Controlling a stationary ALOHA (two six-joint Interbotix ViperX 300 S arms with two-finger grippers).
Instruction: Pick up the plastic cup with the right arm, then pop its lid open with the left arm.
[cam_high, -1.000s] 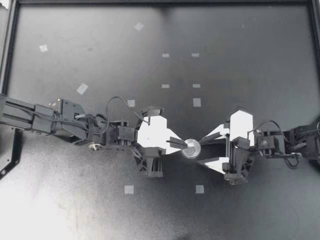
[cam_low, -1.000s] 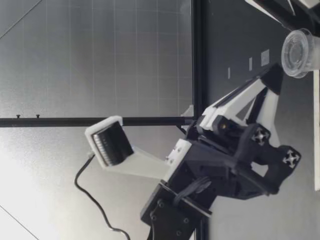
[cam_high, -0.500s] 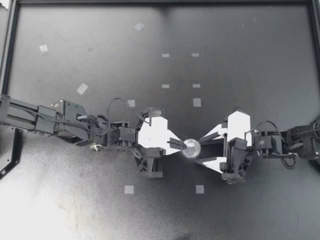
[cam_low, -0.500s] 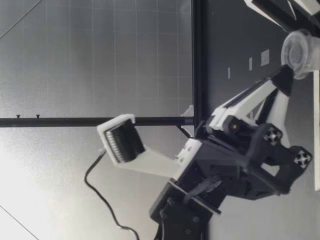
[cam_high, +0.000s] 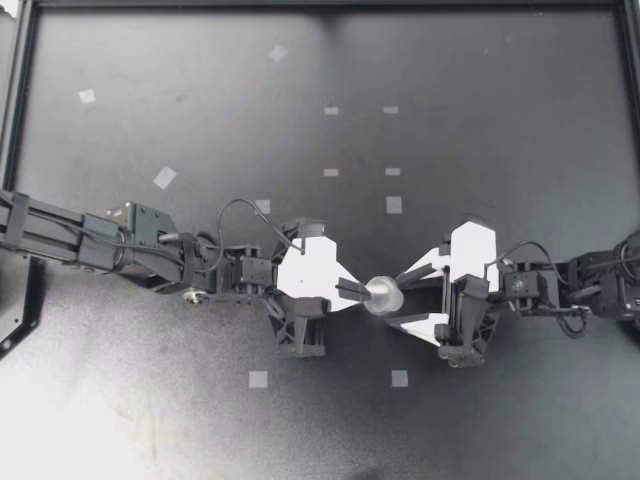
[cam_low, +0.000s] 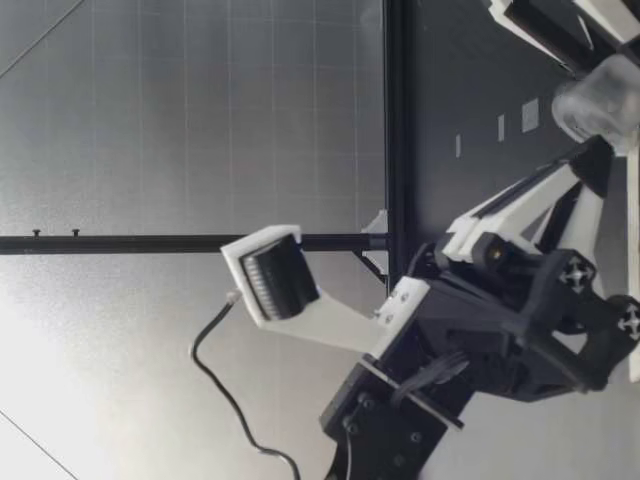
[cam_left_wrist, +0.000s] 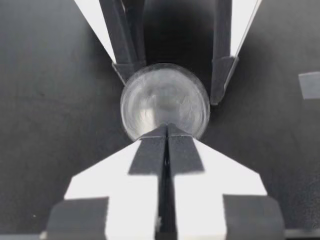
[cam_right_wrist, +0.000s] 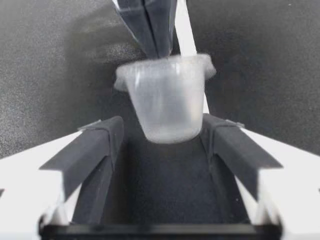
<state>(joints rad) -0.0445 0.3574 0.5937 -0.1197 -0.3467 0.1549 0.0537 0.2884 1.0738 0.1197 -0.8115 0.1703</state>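
My left gripper (cam_high: 355, 292) is shut and presses on the rim of a small clear plastic cup (cam_high: 384, 295) near the middle of the black table. The cup is tipped, with its base toward my right gripper (cam_high: 408, 297), which is open, one finger on each side of the cup. In the left wrist view my shut left gripper (cam_left_wrist: 167, 132) presses on the cup's edge, with the right arm's fingers (cam_left_wrist: 222, 75) beyond. The right wrist view has the cup (cam_right_wrist: 167, 97) between the spread fingers of my right gripper (cam_right_wrist: 162, 127). The low view has the cup (cam_low: 598, 95) above my left gripper (cam_low: 598, 152).
Small white tape squares dot the black table (cam_high: 480, 120), among them one (cam_high: 258, 379) and another (cam_high: 399, 378) nearer the front and one (cam_high: 394, 204) behind the grippers. A black frame rail (cam_high: 20, 100) edges the table. A gridded wall (cam_low: 200, 120) stands behind.
The cup has tipped from mouth-up onto a slant, base toward the right gripper. The left arm came down a little; the right gripper slid left, so its fingers now flank the cup.
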